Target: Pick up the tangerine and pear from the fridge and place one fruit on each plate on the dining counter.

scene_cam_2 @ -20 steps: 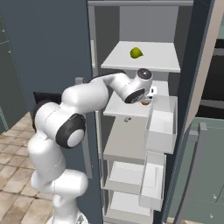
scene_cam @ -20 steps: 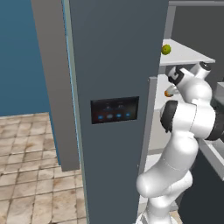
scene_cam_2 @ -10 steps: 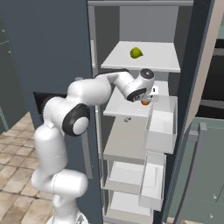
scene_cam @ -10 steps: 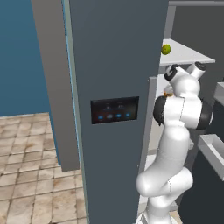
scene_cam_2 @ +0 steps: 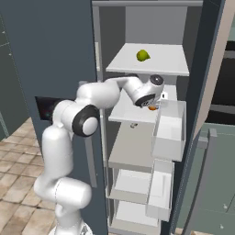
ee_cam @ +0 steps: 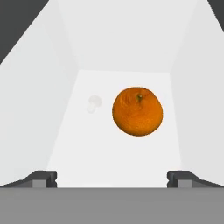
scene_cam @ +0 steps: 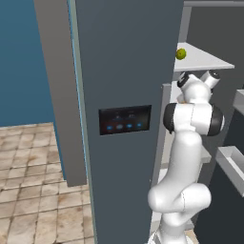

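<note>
The gripper (ee_cam: 112, 177) is spread wide above the tangerine (ee_cam: 137, 111); being round, it could roll off if a finger nudges it.

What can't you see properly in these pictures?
- Tangerine: right base view, mostly hidden behind the robot's hand.
- Pear: left base view, partly cut off by the fridge door.
- Small pale thing beside the tangerine: hand view, too faint to name.
</note>
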